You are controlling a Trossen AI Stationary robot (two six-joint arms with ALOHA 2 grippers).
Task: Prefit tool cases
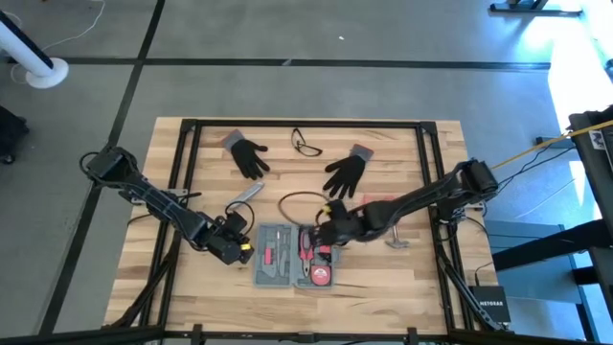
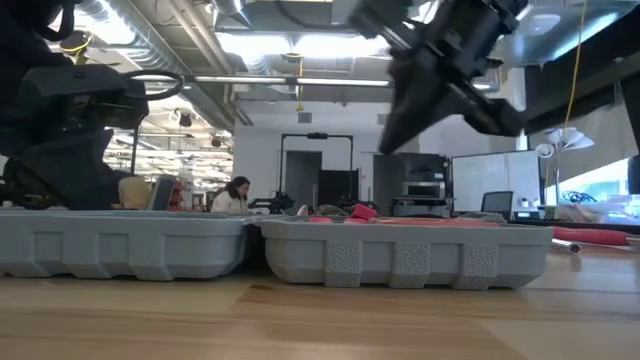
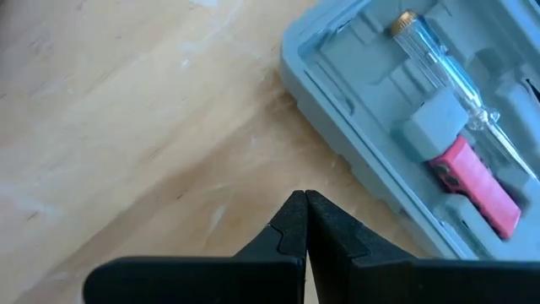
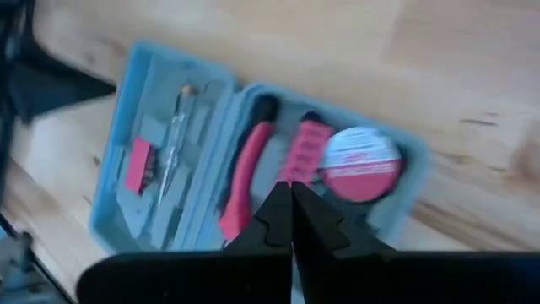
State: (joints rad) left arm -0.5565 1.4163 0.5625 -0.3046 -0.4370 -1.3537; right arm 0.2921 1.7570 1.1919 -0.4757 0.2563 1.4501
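So I've got the tool case (image 1: pixel 292 257) lying open flat near the front edge of the surface (image 1: pixel 402 278), both halves up so the recesses are reachable. My left gripper (image 1: pixel 239 251) sits just beside its left end, fingers pinched fully together, holding nothing. The right gripper (image 1: pixel 324 233) hovers over the right half, fingers also closed and empty, probably lined up to press tools in.

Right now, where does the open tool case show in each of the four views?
High view: tool case, lower centre of the table, between both arms.
Low view: two grey halves across the middle.
Left wrist view: one corner, beyond the shut left claw.
Right wrist view: whole case.
Shared landmark in the high and right wrist views: red-handled pliers.
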